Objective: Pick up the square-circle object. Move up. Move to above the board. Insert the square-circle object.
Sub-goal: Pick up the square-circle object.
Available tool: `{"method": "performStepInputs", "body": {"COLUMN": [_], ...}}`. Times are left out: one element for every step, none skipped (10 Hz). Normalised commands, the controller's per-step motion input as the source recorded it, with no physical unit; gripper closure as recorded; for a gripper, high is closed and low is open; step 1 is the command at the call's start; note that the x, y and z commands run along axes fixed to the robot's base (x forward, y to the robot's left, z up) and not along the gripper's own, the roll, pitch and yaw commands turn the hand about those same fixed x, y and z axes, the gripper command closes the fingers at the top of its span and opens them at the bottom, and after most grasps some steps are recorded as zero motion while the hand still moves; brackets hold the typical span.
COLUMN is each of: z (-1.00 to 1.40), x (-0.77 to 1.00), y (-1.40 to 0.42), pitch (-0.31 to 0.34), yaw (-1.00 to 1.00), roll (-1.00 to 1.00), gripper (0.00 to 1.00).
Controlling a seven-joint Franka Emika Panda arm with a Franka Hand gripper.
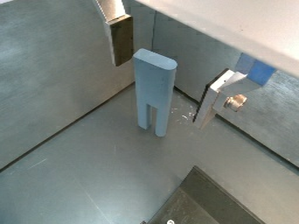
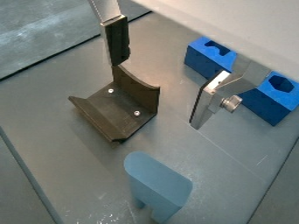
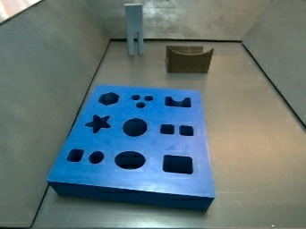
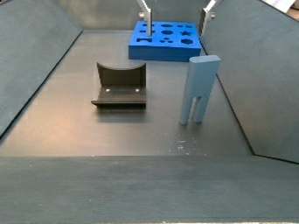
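Observation:
The square-circle object [image 1: 153, 92], a tall pale grey-blue slab, stands upright on its two prongs on the grey floor, and it shows in both side views [image 3: 132, 31] [image 4: 198, 87]. My gripper [image 1: 170, 70] hangs open well above the floor with nothing between its fingers [image 2: 115, 44]. In a wrist view the gripper [image 2: 163, 74] is over the floor between the slab [image 2: 158, 188] and the board [image 2: 239, 79]. The bright-blue board [image 3: 138, 134] lies flat with its shaped holes empty. In a side view only the fingertips [image 4: 146, 13] show, above the board [image 4: 167, 39].
The dark fixture [image 2: 117, 109] [image 4: 119, 86] [image 3: 188, 58] with a curved wall stands on the floor beside the slab. Grey walls [image 1: 47, 79] close in the floor on all sides.

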Motion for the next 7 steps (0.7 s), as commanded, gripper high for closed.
{"method": "performStepInputs", "body": {"z": [0.00, -0.01, 0.00, -0.10, -0.08, -0.11, 0.00], "x": [0.00, 0.00, 0.00, 0.00, -0.17, -0.17, -0.06], "y": [0.00, -0.02, 0.11, 0.73, 0.83, 0.80, 0.00], "pitch": [0.000, 0.000, 0.000, 0.000, 0.000, 0.000, 0.000], "yaw": [-0.01, 0.00, 0.05, 0.43, 0.39, 0.42, -0.05], "roll": [0.00, 0.00, 0.00, -0.02, -0.02, -0.03, 0.00], "gripper": [0.00, 0.00, 0.00, 0.00, 0.00, 0.00, 0.00]}}
